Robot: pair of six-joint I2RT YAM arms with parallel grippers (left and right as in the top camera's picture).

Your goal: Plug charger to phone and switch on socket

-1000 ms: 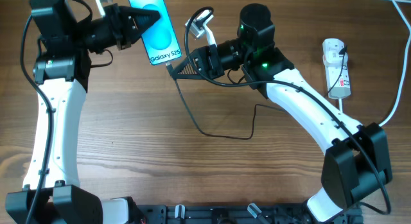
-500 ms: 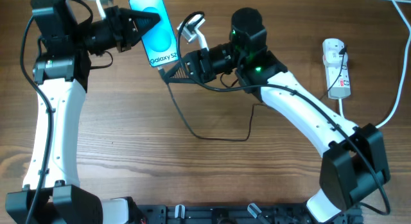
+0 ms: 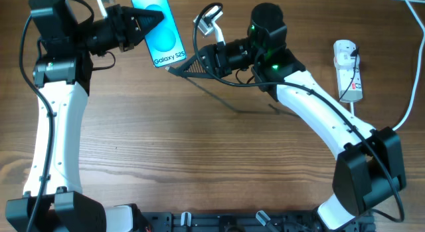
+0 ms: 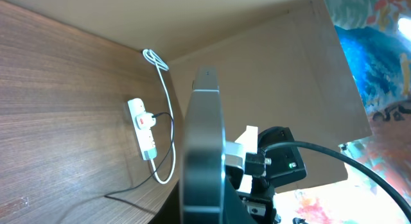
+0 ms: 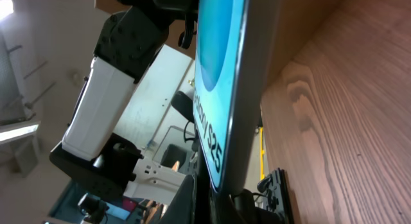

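Holding the phone (image 3: 161, 29) up at far left, the left gripper (image 3: 151, 20) is clamped on its left long edge. Screen faces up in the overhead view, "Galaxy S25" text toward the near end.

Right gripper (image 3: 174, 70) has its fingers together on the plug end of the charger (image 3: 219, 100), tip right at the phone's near short edge. Can't tell if the plug is seated: the right wrist view only gives the phone (image 5: 221, 89) close up and tilted over the table (image 5: 334, 121).

Cable runs from that gripper off to the right, under the right arm.

Socket (image 3: 348, 71) lies flat at far right, well apart from both grippers, with the white cord (image 3: 410, 102) beside it.

Left wrist view has the phone (image 4: 204, 153) edge-on, with the socket (image 4: 142, 128) beyond it and a dark cable plugged in.
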